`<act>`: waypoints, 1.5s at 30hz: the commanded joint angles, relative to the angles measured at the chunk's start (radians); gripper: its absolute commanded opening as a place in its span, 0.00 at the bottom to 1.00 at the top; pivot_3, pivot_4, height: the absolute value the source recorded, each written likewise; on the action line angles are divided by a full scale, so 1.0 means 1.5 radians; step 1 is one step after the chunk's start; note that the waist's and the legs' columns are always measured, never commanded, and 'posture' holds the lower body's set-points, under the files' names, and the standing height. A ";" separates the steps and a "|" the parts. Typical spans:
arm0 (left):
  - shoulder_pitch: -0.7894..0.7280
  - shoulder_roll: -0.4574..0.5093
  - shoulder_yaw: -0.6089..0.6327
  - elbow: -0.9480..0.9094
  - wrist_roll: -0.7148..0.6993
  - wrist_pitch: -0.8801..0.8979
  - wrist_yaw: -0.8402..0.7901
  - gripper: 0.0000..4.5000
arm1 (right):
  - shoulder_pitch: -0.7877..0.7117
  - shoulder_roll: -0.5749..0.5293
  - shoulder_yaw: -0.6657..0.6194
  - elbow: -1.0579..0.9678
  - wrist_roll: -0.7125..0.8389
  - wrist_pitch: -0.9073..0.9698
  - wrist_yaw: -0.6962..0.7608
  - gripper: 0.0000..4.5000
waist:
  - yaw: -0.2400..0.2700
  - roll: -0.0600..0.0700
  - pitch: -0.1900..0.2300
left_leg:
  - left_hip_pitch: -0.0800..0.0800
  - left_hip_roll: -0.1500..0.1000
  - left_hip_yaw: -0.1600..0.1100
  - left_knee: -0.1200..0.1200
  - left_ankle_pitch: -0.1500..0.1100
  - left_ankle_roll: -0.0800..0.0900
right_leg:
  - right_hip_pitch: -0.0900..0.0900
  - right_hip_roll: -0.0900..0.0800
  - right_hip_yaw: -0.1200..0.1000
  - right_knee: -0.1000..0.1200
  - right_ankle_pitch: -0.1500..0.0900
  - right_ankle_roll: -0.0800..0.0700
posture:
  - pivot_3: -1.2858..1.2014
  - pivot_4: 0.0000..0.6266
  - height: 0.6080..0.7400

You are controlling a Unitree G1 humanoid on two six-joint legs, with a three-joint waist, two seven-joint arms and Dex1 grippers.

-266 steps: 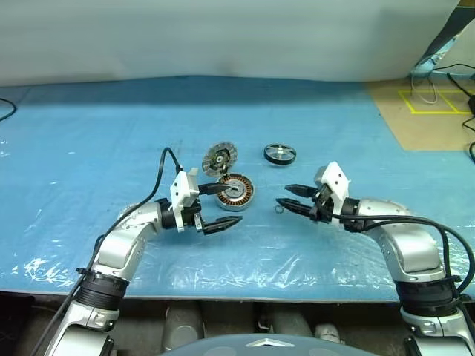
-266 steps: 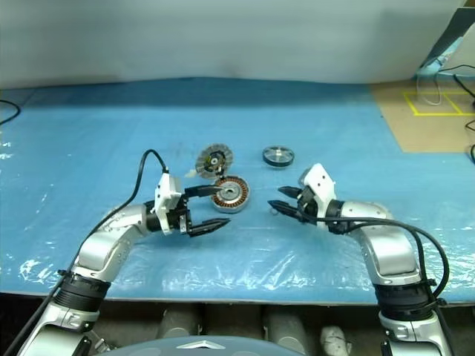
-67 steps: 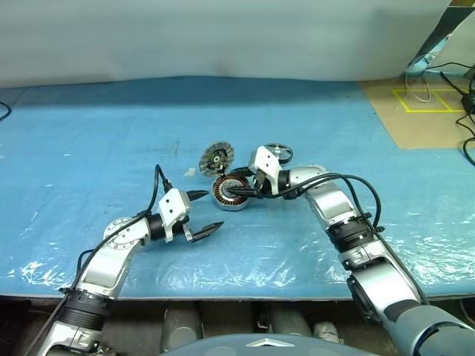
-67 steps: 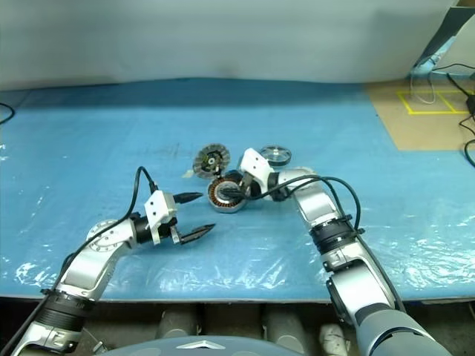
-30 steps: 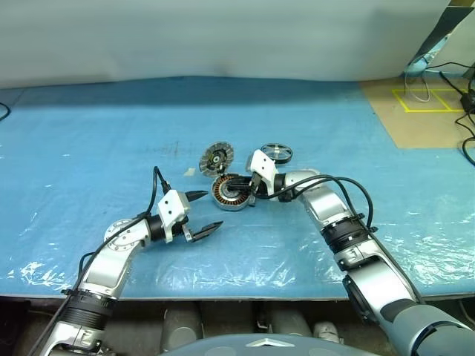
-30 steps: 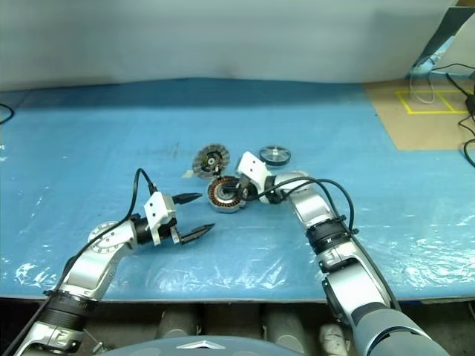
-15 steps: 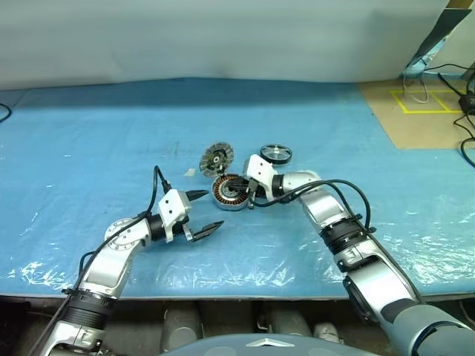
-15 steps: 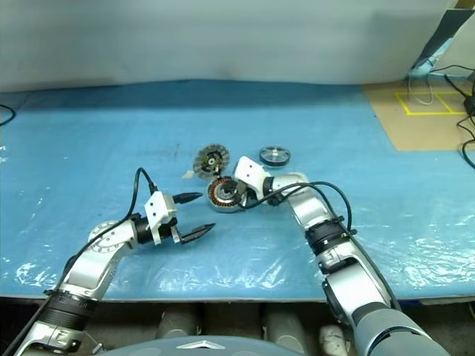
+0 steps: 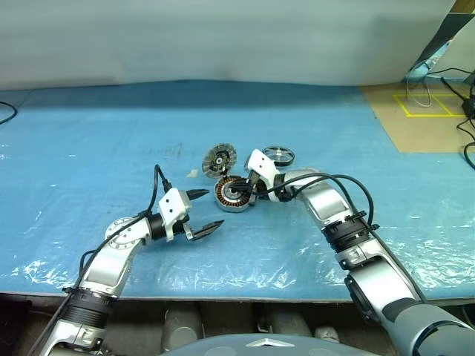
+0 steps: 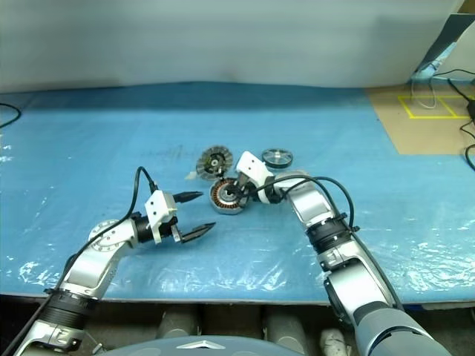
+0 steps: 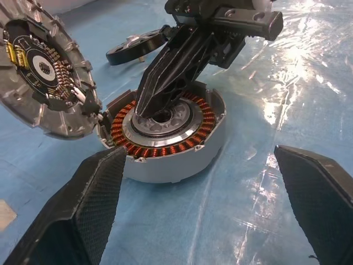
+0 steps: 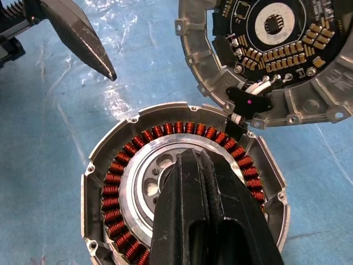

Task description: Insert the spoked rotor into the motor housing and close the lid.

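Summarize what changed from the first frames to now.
The right hand reached across from the right, shut, and now has its tips over the silver centre of the motor housing. The left hand pulled back off the housing, open. The lid and the spoked rotor stayed put.

The right gripper (image 12: 190, 160), fingers pressed together, covers part of the motor housing's (image 12: 138, 182) silver centre and nearer windings, so whether its tips touch the hub cannot be told. The lid (image 11: 41, 77) is cut off by the picture's edge. The spoked rotor (image 11: 135, 47) sits partly hidden behind the right gripper.
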 commanded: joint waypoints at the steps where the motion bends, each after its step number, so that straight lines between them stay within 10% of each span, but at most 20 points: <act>1: -0.002 -0.001 0.000 -0.035 -0.009 0.003 0.004 1.00 | 0.055 -0.018 0.051 0.044 -0.053 -0.011 -0.015 0.01 | 0.000 0.000 0.000 | 0.000 0.000 0.000 0.000 0.000 0.000 | 0.000 0.000 0.000 0.000 0.000 0.000 | 0.52 0.24 1.00; 11: -0.010 0.000 0.013 -0.010 -0.018 -0.003 -0.003 1.00 | -0.003 0.057 -0.154 -0.128 0.227 0.136 0.020 0.01 | -0.005 0.000 0.001 | -0.010 -0.001 0.000 0.000 0.002 -0.002 | -0.012 -0.001 0.000 0.002 0.001 0.000 | 0.52 0.24 1.00; 45: 0.033 0.002 0.014 -0.017 -0.005 -0.021 0.006 1.00 | 0.019 0.002 0.034 0.131 -0.007 0.065 -0.034 0.01 | -0.002 0.000 0.000 | 0.001 -0.001 0.000 0.000 0.000 0.000 | 0.001 -0.001 0.000 0.001 0.000 0.000 | 0.52 0.24 1.00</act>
